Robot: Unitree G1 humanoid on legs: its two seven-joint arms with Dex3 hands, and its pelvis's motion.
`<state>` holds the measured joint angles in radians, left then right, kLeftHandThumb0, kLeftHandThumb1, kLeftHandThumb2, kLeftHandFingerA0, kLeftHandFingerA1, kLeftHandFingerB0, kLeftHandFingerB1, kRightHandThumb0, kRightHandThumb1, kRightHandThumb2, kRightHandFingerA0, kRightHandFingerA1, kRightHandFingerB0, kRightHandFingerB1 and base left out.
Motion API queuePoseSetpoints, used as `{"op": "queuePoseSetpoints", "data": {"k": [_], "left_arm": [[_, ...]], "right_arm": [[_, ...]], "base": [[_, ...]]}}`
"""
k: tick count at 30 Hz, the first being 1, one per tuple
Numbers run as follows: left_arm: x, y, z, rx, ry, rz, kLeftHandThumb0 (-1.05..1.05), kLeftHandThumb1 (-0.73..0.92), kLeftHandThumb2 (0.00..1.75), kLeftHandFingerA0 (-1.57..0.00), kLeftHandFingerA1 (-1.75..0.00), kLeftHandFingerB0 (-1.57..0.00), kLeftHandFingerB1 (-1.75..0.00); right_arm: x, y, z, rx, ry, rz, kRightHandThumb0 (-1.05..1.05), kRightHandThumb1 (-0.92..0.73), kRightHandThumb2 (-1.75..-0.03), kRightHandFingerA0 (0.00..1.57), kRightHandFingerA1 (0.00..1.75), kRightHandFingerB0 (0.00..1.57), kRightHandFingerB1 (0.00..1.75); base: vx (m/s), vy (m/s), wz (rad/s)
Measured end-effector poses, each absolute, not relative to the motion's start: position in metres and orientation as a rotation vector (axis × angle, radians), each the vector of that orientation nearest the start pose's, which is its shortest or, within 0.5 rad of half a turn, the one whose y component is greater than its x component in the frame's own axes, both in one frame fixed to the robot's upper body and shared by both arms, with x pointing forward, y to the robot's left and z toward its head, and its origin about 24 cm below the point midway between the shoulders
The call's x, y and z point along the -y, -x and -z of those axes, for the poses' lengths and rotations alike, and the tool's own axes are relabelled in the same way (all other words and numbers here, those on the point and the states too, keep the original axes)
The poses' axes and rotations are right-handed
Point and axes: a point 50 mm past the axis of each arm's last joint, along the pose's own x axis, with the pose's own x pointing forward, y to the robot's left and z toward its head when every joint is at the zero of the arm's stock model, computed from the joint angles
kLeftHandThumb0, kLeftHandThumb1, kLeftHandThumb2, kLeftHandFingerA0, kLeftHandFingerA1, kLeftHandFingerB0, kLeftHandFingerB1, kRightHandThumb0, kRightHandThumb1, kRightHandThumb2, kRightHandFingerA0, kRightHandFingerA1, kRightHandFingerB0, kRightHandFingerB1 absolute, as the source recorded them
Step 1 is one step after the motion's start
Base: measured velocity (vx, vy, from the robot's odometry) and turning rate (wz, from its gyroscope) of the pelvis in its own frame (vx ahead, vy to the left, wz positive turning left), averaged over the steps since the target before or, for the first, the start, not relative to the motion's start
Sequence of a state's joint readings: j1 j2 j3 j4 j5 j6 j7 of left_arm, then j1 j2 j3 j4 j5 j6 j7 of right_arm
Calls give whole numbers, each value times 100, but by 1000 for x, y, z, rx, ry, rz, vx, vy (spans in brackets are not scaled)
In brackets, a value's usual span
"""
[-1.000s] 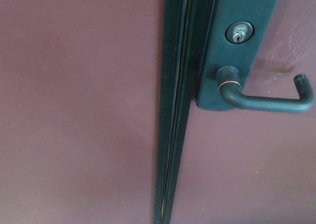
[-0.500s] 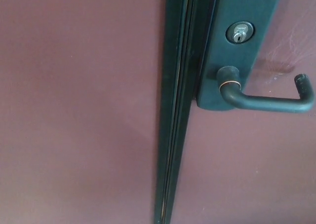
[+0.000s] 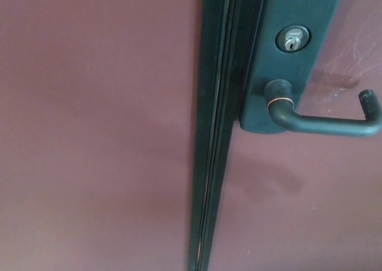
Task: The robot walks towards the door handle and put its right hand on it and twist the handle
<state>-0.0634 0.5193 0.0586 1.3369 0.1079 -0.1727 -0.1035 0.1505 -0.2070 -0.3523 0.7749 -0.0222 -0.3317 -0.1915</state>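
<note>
Keyhole cylinder (image 3: 292, 39): silver, round, has tiny stamped lettering, too small to read. It sits in a dark green backplate (image 3: 298, 20), smooth painted metal, upper right. Door handle (image 3: 325, 123) is just below it: dark lever, brass-coloured ring at the neck, bar running level to the right, tip hooked back at the frame edge. Dark vertical door edge strip (image 3: 215, 163) splits two matte maroon door panels (image 3: 95, 134); right panel shows faint scuffs. Open wall space below and around the lever. Neither hand in view, so their state isn't shown.
</note>
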Motion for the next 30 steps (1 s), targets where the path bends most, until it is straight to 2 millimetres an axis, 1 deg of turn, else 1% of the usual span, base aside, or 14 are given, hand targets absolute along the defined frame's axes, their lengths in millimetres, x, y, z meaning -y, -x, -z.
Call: {"op": "queuePoseSetpoints", "data": {"k": [5, 6, 9, 10, 15, 16, 17, 18, 21, 22, 23, 24, 28, 30], "left_arm": [[-346, -107, 111, -1101, -449, -184, -32, 58, 58, -73, -51, -52, -40], [-346, -107, 111, -1100, -449, -184, -32, 58, 58, -74, -51, -52, -40], [-347, -107, 111, -1100, -449, -184, -32, 58, 58, -74, -51, -52, -40], [-347, -107, 111, -1100, -449, -184, -32, 58, 58, -74, -51, -52, -41], [-347, -107, 111, -1100, -449, -184, -32, 58, 58, -74, -51, -52, -41], [-347, -107, 111, -1100, -449, -185, -32, 58, 58, -74, -51, -52, -41], [-347, -107, 111, -1100, -449, -185, -32, 58, 58, -74, -51, -52, -41], [-347, -107, 111, -1100, -449, -185, -32, 58, 58, -74, -51, -52, -41], [-347, -107, 111, -1100, -449, -185, -32, 58, 58, -74, -51, -52, -41], [-347, -107, 111, -1100, -449, -185, -32, 58, 58, -74, -51, -52, -40], [-347, -107, 111, -1100, -449, -185, -32, 58, 58, -74, -51, -52, -40], [-347, -107, 111, -1100, -449, -185, -32, 58, 58, -74, -51, -52, -40], [-347, -107, 111, -1100, -449, -185, -32, 58, 57, -74, -51, -52, -40], [-347, -106, 111, -1101, -450, -185, -32, 57, 57, -74, -51, -52, -41]], "right_arm": [[310, -128, 61, -391, 234, 621, -34, -60, -58, 55, 53, 58, 44], [313, -128, 53, -355, 239, 624, -42, -60, -58, 42, 82, 51, 67], [320, -129, 31, -261, 255, 628, -42, -60, -58, 42, 82, 51, 67], [321, -129, 23, -227, 259, 630, -56, -63, -59, 40, 107, 48, 85], [329, -132, -22, -44, 292, 615, -63, -65, -57, 42, 110, 48, 89], [330, -132, -29, -17, 298, 611, -77, -47, -82, 52, 100, 48, 85], [331, -133, -40, 27, 307, 601, -77, -47, -82, 52, 100, 48, 85], [332, -133, -49, 59, 315, 592, -81, -64, -57, 36, 115, 37, 92], [333, -134, -76, 152, 343, 560, -81, -64, -57, 36, 115, 37, 92], [332, -135, -92, 203, 362, 534, -85, -47, -99, 46, 95, 33, 79], [332, -135, -101, 233, 373, 517, -85, -47, -99, 46, 95, 33, 79], [331, -135, -109, 258, 387, 502, -90, -63, -59, 32, 114, 31, 94], [324, -137, -152, 383, 449, 400, -90, -65, -60, 33, 110, 31, 94], [320, -139, -164, 416, 461, 360, -93, -61, -63, 35, 109, 30, 92]], "base": [[0, 0, 0], [0, 0, 0], [0, 0, 0], [0, 0, 0], [0, 0, 0], [0, 0, 0], [0, 0, 0], [0, 0, 0], [0, 0, 0], [0, 0, 0], [0, 0, 0], [0, 0, 0], [0, 0, 0], [0, 0, 0]]}}
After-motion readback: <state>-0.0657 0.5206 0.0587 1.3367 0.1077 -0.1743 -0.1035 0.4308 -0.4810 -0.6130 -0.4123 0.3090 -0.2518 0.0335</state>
